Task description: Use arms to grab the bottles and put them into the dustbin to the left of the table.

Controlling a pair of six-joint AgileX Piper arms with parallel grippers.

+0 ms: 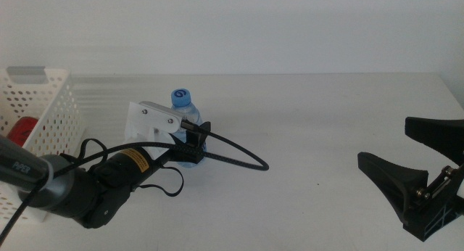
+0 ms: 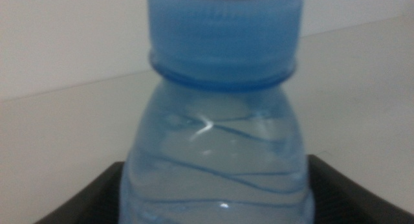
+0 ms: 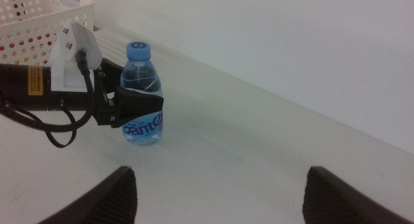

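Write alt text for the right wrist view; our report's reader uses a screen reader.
The left gripper has its jaws around an upright blue-capped water bottle on the white table, with the white dustbin behind. The right gripper waits open in the foreground.

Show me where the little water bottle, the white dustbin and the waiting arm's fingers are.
water bottle (image 3: 142,98), right wrist view, on its clear shoulder below the blue cap.
white dustbin (image 1: 51,109), middle view, on its perforated side wall.
right gripper (image 1: 402,153), middle view, midway between its open fingers, at the table's right.
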